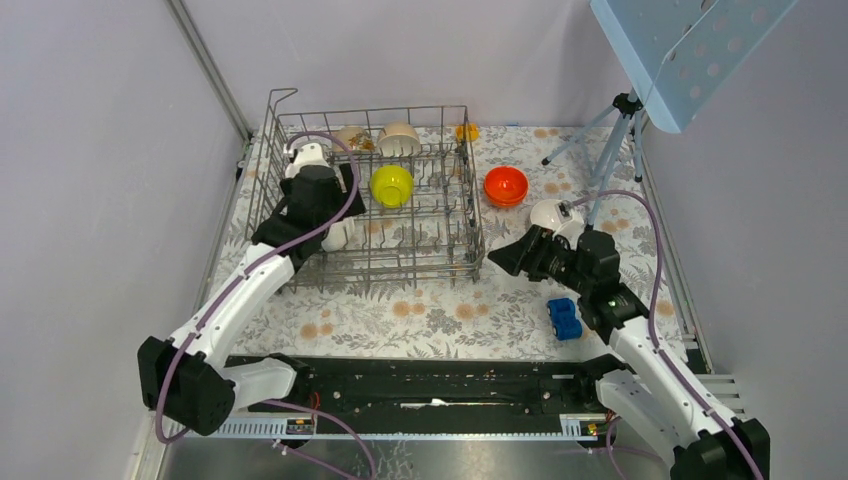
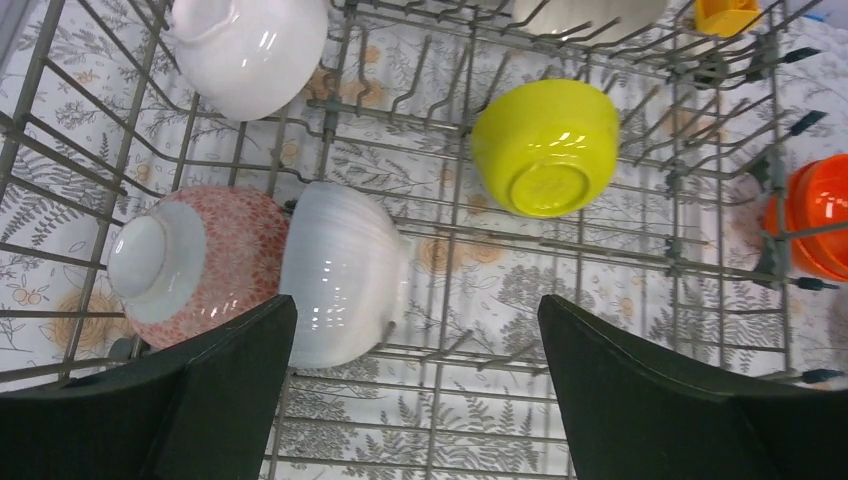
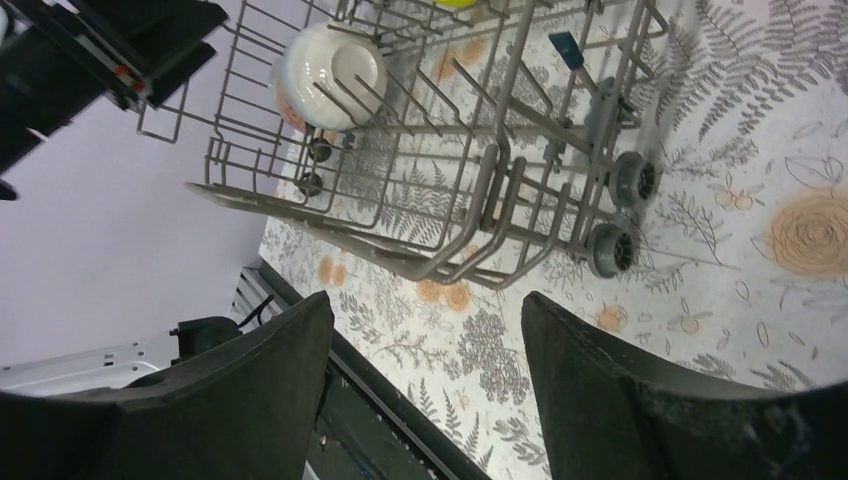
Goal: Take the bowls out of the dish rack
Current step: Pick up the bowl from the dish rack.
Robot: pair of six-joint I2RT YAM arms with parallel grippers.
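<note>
the dish rack (image 1: 474, 200) sits on the left half of the desk (image 1: 430, 320), a stiff grey wire basket with upright tines (image 2: 452, 90) and small wheels (image 3: 607, 248) under its frame; bowls yet to come out lie inside it: a yellow-green bowl (image 2: 545, 148) turned foot-up near the middle, a ribbed white bowl (image 2: 345, 275) and a pink-speckled bowl (image 2: 190, 265) touching side by side at the near left, a plain white one (image 2: 250, 45) beyond them, and a beige bowl (image 1: 400, 138) and a cream bowl (image 1: 352, 138) with a brown pattern by the far wall; an orange bowl (image 1: 506, 185) and a pale bowl (image 1: 548, 213) stand on the flowered desk right of the rack; the left jaws hang wide apart and empty inside the rack, over the ribbed white bowl, whose side lies just beside one finger (image 2: 230, 380); the right jaws stand apart with nothing between them, over the desk off the rack's right end; the bowls look hard, glossy and smooth, probably light but slippery, and liable to chip against wire; the ribbed one seems the natural next pick; its rounded wall gives little purchase, so a hold across the rim, one jaw inside and one outside, or around the narrow foot, looks surer; it should rise straight up clear of the tines, since one could catch the rim.
</note>
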